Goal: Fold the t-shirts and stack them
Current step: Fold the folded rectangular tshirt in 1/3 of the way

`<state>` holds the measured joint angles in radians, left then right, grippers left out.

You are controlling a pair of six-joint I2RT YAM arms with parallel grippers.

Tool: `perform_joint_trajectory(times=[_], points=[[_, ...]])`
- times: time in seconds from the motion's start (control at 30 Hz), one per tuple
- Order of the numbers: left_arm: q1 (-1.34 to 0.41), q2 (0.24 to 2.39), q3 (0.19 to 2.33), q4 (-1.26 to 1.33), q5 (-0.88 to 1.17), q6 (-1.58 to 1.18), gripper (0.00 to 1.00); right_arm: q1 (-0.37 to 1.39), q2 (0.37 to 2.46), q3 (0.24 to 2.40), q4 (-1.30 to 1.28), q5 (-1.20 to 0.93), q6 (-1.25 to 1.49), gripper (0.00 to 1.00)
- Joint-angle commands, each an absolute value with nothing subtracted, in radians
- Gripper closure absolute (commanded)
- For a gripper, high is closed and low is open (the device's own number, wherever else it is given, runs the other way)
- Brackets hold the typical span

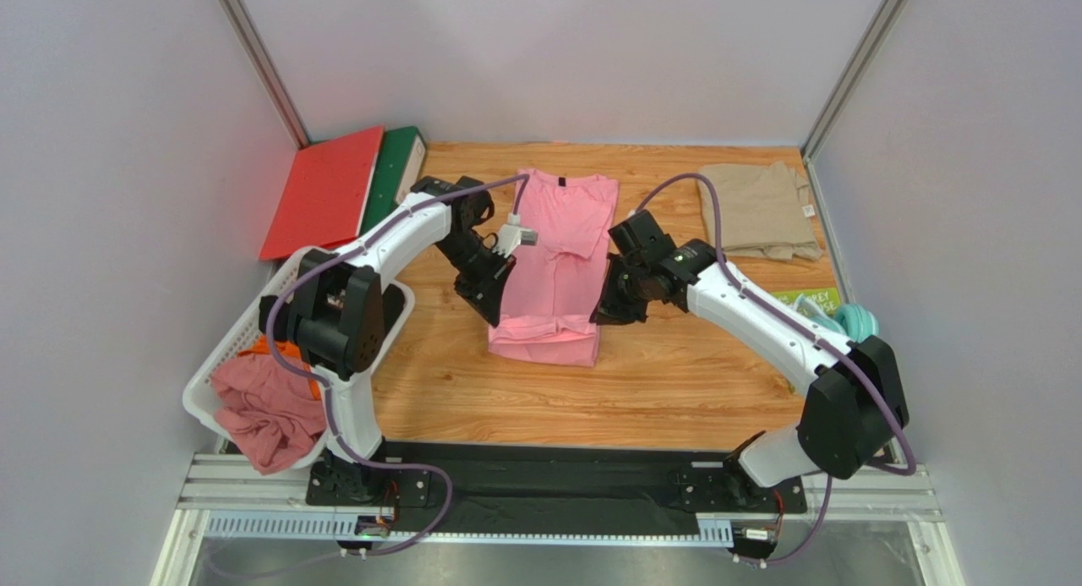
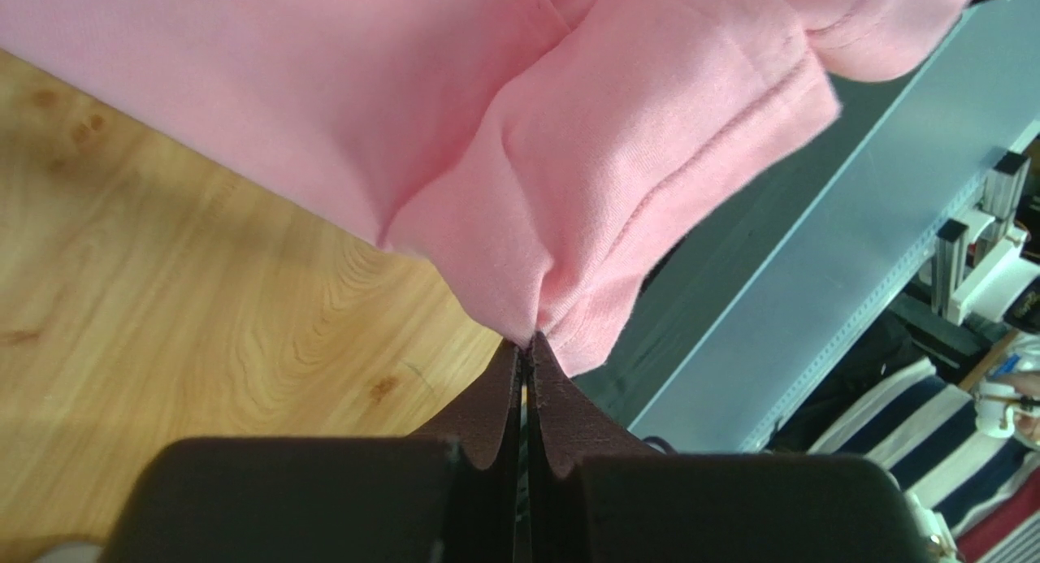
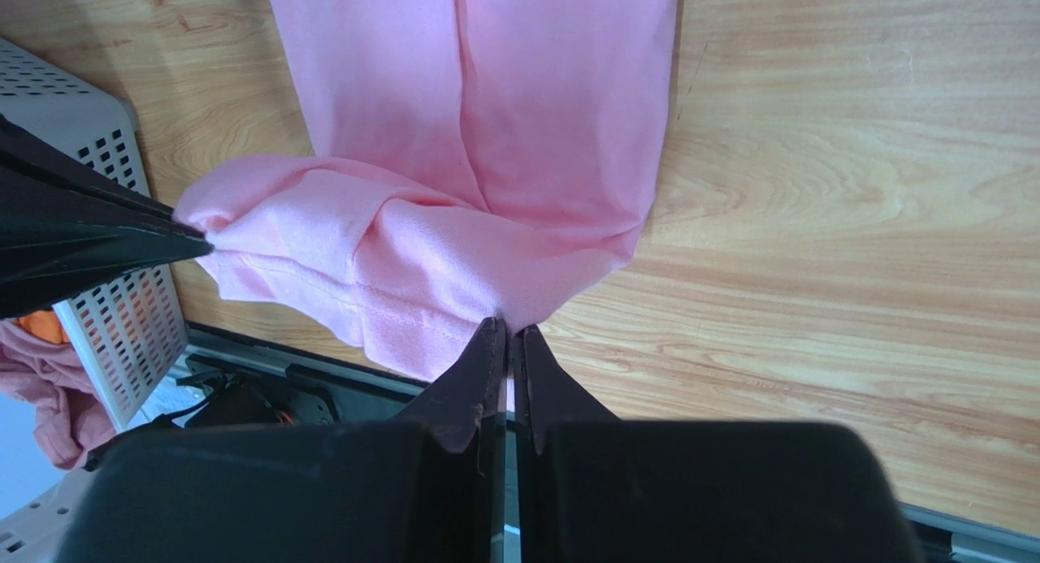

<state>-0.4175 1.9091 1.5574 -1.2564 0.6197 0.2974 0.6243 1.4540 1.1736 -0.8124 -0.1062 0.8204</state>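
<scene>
Though untidy, reddish cloth (image 1: 273, 415) in basket (image 1: 229, 340)

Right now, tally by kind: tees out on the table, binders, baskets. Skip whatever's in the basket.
T-shirts on the table: 2 (light pink t-shirt, khaki t-shirt)
Binders: 2 (red binder, green binder)
Baskets: 1 (white basket)
Total: 5

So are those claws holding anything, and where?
Both pinch the pink t-shirt: left claw at one corner of its lifted end, right claw at the other.
</scene>
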Motion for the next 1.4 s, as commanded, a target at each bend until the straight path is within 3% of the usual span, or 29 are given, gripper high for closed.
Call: perform_joint_trajectory(times=[0.0, 0.3, 1.13, 1.23, 1.37], points=[[-0.417, 1.930, 1.658, -1.259, 0.646, 0.276, 1.00, 0.611, 1.508, 1.232, -0.795, -0.138, 0.773, 0.98], [-0.417, 2.052, 1.827, -1.290, 0.641, 0.244, 1.00, 0.557, 1.618, 1.330, -0.784, -0.166, 0.735, 0.98], [-0.334, 2.292, 1.988, -1.281, 0.566, 0.227, 1.00, 0.407, 1.991, 1.540, -0.749, -0.294, 0.643, 1.00], [-0.324, 2.324, 2.014, -1.282, 0.568, 0.222, 0.98, 0.394, 2.037, 1.574, -0.755, -0.304, 0.637, 0.93], [-0.322, 2.355, 2.068, -1.299, 0.566, 0.219, 0.85, 0.388, 2.071, 1.595, -0.755, -0.307, 0.637, 0.82]])
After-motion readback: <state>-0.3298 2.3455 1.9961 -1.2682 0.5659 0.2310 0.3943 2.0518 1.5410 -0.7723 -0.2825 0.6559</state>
